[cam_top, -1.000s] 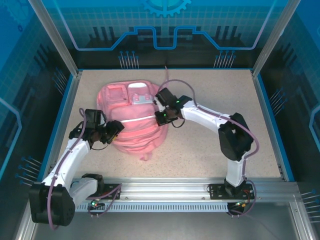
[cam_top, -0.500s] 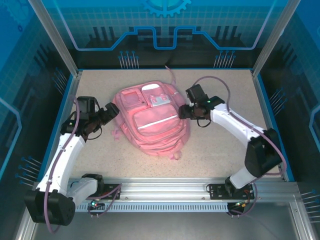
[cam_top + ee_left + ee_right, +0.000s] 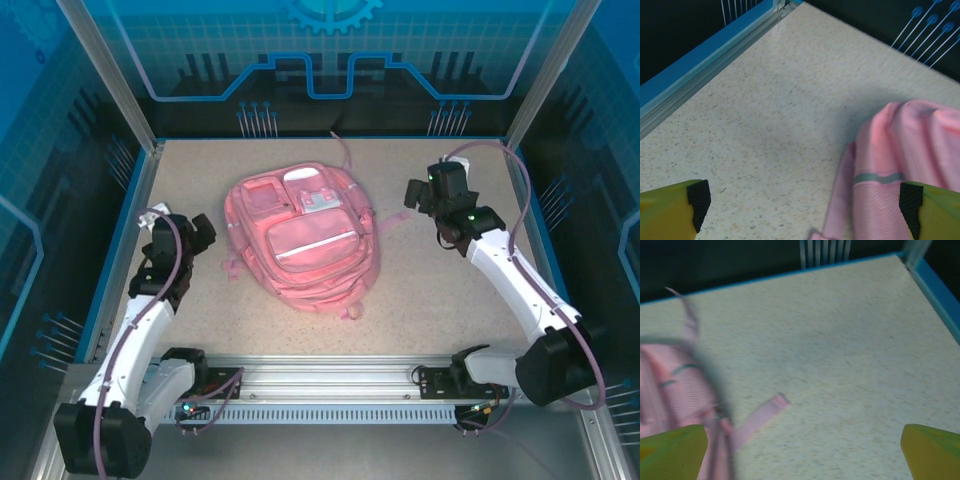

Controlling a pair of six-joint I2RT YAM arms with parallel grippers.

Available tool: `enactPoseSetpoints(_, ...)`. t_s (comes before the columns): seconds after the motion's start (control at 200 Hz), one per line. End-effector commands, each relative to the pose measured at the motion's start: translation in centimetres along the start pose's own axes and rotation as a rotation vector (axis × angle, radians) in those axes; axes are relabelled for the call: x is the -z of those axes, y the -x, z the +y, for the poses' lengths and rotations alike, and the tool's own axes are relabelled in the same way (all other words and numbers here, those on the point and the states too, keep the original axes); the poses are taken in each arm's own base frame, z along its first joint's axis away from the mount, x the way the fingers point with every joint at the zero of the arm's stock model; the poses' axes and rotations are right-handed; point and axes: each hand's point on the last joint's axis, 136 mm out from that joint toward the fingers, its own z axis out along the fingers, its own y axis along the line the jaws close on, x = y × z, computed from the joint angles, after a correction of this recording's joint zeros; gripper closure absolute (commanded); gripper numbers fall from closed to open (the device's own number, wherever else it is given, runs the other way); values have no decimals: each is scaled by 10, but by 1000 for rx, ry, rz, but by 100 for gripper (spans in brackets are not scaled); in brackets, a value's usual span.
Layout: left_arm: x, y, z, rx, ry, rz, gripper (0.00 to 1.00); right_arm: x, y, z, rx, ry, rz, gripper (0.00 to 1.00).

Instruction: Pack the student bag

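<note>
The student bag (image 3: 302, 238), a pink backpack with pale stripes and white patches, lies flat on its back in the middle of the table, front pockets up. My left gripper (image 3: 206, 232) hovers just left of it, open and holding nothing. In the left wrist view the bag's side (image 3: 912, 145) shows at the right, and the gripper (image 3: 805, 205) spans bare table and a pink edge. My right gripper (image 3: 413, 194) is off the bag's upper right, open and empty. The right wrist view has the gripper (image 3: 802, 450) over bare table, the blurred bag (image 3: 670, 390) at the left and a loose strap (image 3: 757, 417).
The speckled table (image 3: 450, 290) is bounded by a blue raised rim (image 3: 530, 230) and metal frame posts. A thin pink strap end (image 3: 343, 150) trails from the bag toward the back wall. Open tabletop lies on both sides of the bag.
Both grippers let go of the bag and opened wide. The bag settled flat, and both arms drew back outward, the left to the left, the right to the back right.
</note>
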Motion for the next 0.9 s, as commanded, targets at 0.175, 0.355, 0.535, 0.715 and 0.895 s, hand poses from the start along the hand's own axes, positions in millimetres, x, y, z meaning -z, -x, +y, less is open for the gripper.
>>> enactPoseSetpoints(0.175, -17, 1, 15, -75, 31, -178, 1, -45, -54, -32, 131, -105, -52, 0)
enactPoseSetpoints(0.355, -32, -9, 24, -75, 72, -201, 1, -61, -70, -30, 228, -127, -143, 0)
enactPoseSetpoints(0.535, -48, -14, 6, -113, -20, -214, 1, -74, -77, -22, 239, -85, -201, 0)
enactPoseSetpoints(0.715, -55, -18, -29, -178, -216, -255, 1, -79, -81, 0, 312, 86, -196, 0)
enactPoseSetpoints(0.895, -65, -36, -50, -222, -335, -229, 3, -72, -75, -20, 230, 126, -267, 0)
